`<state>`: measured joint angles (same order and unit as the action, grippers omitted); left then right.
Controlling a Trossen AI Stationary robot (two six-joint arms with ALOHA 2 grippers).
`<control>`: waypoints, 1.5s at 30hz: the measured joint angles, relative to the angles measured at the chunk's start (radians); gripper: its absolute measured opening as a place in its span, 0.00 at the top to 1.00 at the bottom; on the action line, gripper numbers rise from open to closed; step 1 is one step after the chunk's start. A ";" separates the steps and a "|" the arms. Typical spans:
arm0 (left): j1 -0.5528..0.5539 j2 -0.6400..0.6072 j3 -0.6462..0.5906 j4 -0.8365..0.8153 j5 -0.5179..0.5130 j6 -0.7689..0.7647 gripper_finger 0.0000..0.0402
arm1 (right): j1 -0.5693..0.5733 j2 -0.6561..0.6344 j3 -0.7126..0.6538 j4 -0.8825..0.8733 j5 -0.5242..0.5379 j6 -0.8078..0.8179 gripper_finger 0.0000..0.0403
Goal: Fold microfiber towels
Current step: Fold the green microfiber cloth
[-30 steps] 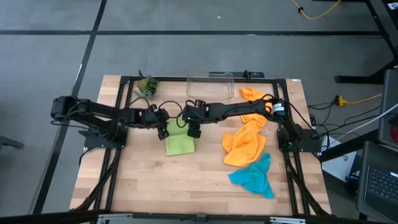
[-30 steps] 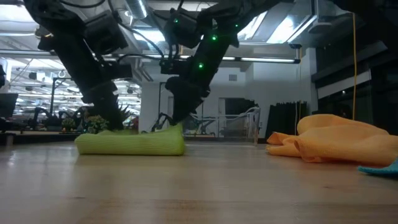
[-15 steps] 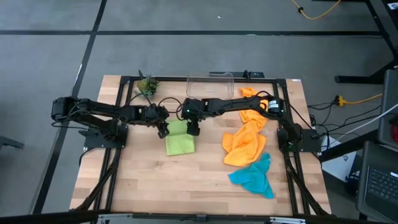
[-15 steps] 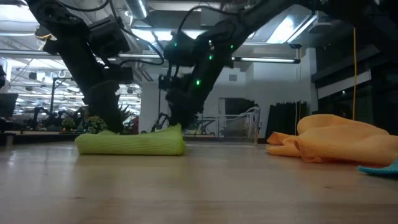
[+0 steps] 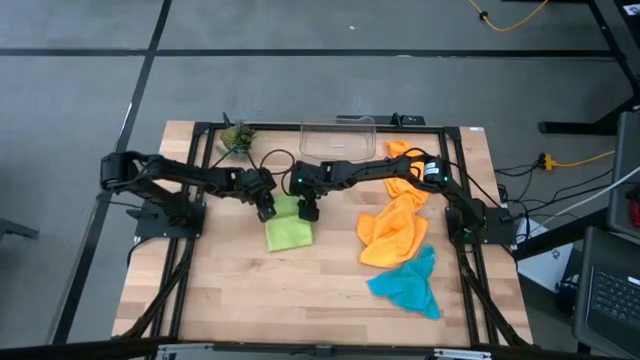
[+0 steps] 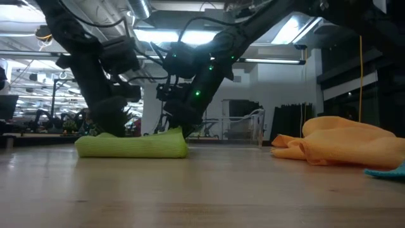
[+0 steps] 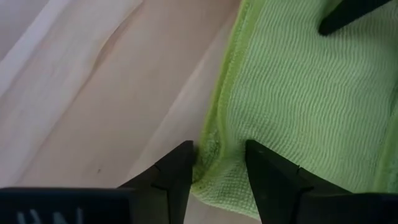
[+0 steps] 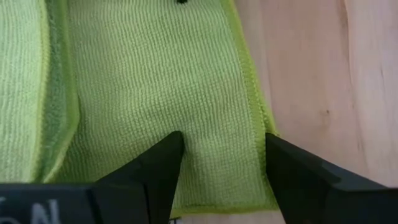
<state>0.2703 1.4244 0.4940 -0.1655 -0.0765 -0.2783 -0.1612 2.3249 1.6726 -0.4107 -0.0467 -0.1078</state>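
The lime green towel (image 5: 290, 232) lies folded flat on the table's middle; it also shows in the low view (image 6: 133, 147). My left gripper (image 5: 266, 211) points down at its far left corner and is part open astride the hem (image 7: 219, 165). My right gripper (image 5: 309, 211) points down at its far right corner. It is open, with its fingers (image 8: 165, 165) astride the top layer (image 8: 155, 74); I cannot tell whether they touch it. Two orange towels (image 5: 395, 230) and a teal one (image 5: 408, 283) lie crumpled at the right. My left gripper has the lime green towel's hemmed edge (image 7: 211, 146) at its far left corner between its two parted fingers, which come from above and point down. The cloth bunches into a small ridge between them. The towel lies on the table.
A clear plastic bin (image 5: 338, 137) and a small potted plant (image 5: 236, 135) stand at the far edge behind the grippers. The orange heap (image 6: 348, 142) fills the right side. Bare wood shows toward the near edge and the left.
Both grippers have sunk a little onto the green towel's far edge. Neither has shifted much sideways. The towel has stayed in place.
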 joint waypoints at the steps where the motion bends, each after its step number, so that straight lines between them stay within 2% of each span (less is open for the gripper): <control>1: 0.002 0.010 0.002 0.000 -0.002 0.000 0.64 | 0.000 0.000 0.000 -0.001 0.000 -0.001 0.45; 7: 0.034 0.017 0.004 -0.021 0.042 0.004 0.64 | 0.001 -0.002 -0.002 -0.008 0.000 -0.003 0.53; 12: 0.039 0.019 0.004 -0.030 0.048 0.004 0.67 | 0.001 -0.002 -0.002 -0.013 0.000 -0.001 0.63; 18: 0.038 0.019 0.004 -0.042 0.044 0.003 0.78 | 0.000 -0.002 -0.003 -0.014 0.004 -0.001 0.81; 23: 0.013 0.019 0.004 -0.043 0.022 0.023 0.94 | 0.000 -0.002 -0.004 -0.013 0.011 0.000 0.97; 25: 0.002 0.019 0.004 -0.038 0.011 0.024 0.98 | 0.000 -0.002 -0.005 -0.011 0.011 0.018 0.97; 29: -0.021 -0.012 -0.002 -0.046 -0.010 0.025 1.00 | 0.002 -0.001 0.014 -0.031 0.015 0.033 0.99; 33: -0.042 -0.081 0.004 -0.101 0.017 0.024 1.00 | 0.015 0.007 0.079 -0.091 0.055 0.025 0.99; 38: -0.074 -0.131 0.010 -0.146 0.000 0.017 1.00 | 0.034 0.013 0.165 -0.176 0.075 0.002 0.99; 45: -0.109 -0.137 0.012 -0.146 -0.014 -0.005 1.00 | 0.041 0.009 0.187 -0.197 0.079 0.001 0.90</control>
<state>0.1612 1.2869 0.5056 -0.3119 -0.0910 -0.2836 -0.1200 2.3341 1.8599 -0.6081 0.0318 -0.1066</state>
